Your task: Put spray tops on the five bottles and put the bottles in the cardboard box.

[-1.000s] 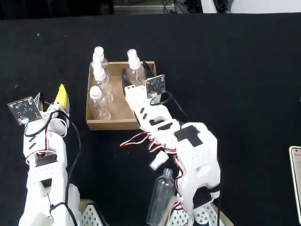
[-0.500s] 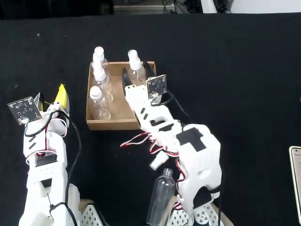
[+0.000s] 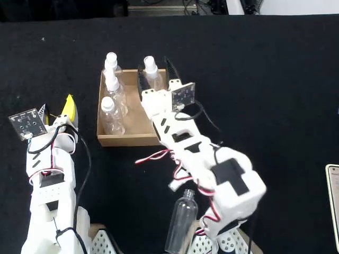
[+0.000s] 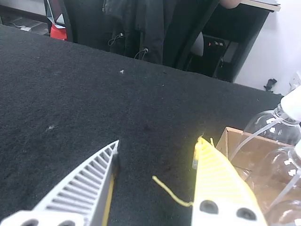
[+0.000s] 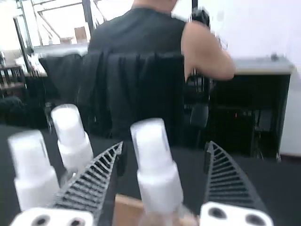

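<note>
High view: clear bottle (image 3: 181, 221), bare neck, lying outside cardboard box (image 3: 132, 138).

the left arm (image 3: 50, 180) stands at the near left of the table, drawn up over its base, forearm pointing straight away. the left gripper (image 3: 55, 108) at its tip is parted, a yellow finger (image 3: 69, 106) and a pale ribbed finger (image 4: 84, 188) spread in a wide v. the right arm (image 3: 222, 174) rises from its base at the near middle and stretches out long, slanting toward the far left. the right gripper (image 3: 154, 79) points away, its two fingers (image 5: 89, 183) held well apart. red and white wires (image 3: 153, 156) hang loose by that arm's middle joint.
</note>
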You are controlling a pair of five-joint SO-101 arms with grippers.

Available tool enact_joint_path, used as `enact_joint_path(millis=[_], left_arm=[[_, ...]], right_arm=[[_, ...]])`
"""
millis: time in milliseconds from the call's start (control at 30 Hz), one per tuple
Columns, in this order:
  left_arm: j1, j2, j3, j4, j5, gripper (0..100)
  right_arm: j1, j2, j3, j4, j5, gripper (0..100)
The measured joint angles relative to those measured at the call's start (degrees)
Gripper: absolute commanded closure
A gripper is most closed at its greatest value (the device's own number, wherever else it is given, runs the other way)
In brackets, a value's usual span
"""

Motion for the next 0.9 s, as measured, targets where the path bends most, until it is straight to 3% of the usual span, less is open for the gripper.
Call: enact_joint_path(millis=[300, 467, 733, 900], left_arm=[[0.0, 0.0, 0.0, 0.0, 0.0, 77], [0.0, 0.0, 0.0, 0.0, 0.0, 77], [1.2, 0.0, 0.0, 0.0, 0.0, 77], [1.8, 0.0, 0.0, 0.0, 0.0, 77]], right_arm=[[0.0, -13.2, -0.9, 12.3, 0.0, 77.6], [0.0, -25.8, -0.9, 24.6, 0.0, 77.9], [8.4, -52.7, -0.9, 58.7, 0.0, 78.3], [15.7, -71.2, -0.9, 86.5, 0.0, 87.7]])
